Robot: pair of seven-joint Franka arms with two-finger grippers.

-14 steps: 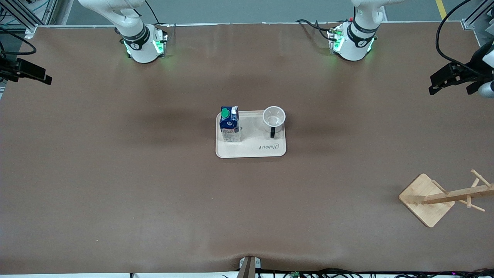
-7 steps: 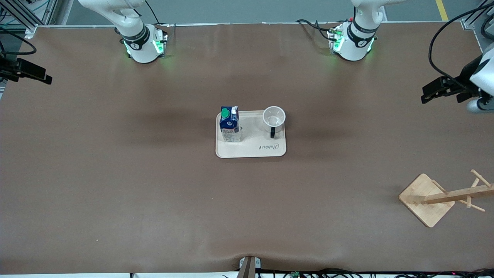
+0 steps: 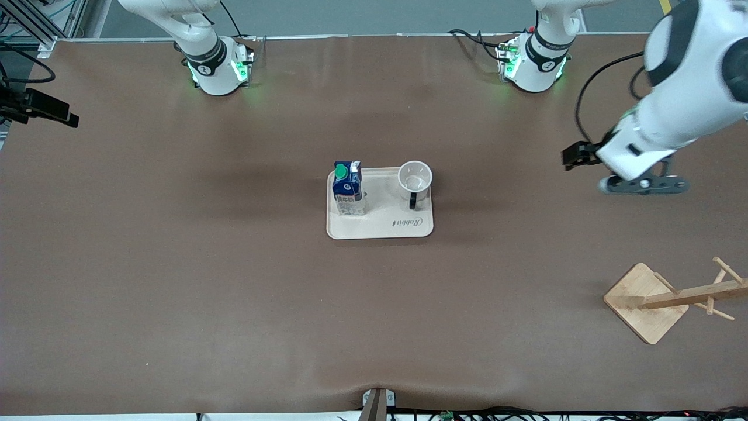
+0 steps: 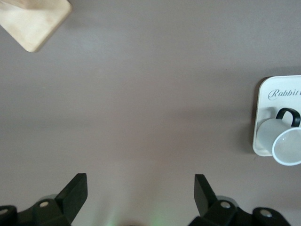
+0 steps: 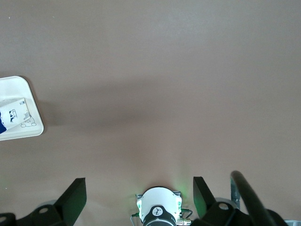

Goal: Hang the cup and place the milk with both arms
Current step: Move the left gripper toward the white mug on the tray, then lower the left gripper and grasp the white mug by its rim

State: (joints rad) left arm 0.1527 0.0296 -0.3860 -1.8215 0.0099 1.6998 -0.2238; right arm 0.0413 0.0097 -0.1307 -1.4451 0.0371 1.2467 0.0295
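Note:
The cup [image 3: 415,177], a white mug with a black handle turned toward the front camera, stands upright on a cream tray [image 3: 380,228]. The milk [image 3: 347,188] stands on the same tray, toward the right arm's end. The cup also shows in the left wrist view [image 4: 282,139]. My left gripper [image 3: 575,156] hangs open and empty over bare table, between the tray and the left arm's end; its jaws are wide apart in the left wrist view [image 4: 141,186]. My right gripper [image 3: 41,108] waits open and empty at the right arm's end of the table, also seen in its own wrist view [image 5: 139,188].
A bamboo cup rack [image 3: 672,298] with pegs stands near the front camera at the left arm's end; its base shows in the left wrist view [image 4: 35,19]. The right wrist view shows the tray corner [image 5: 28,132], the milk's pale lower part [image 5: 14,115] and the right arm's base [image 5: 158,209].
The left arm has swung in from the table's end toward the tray, its gripper moving closer to the cup. The right arm, cup and milk have not moved.

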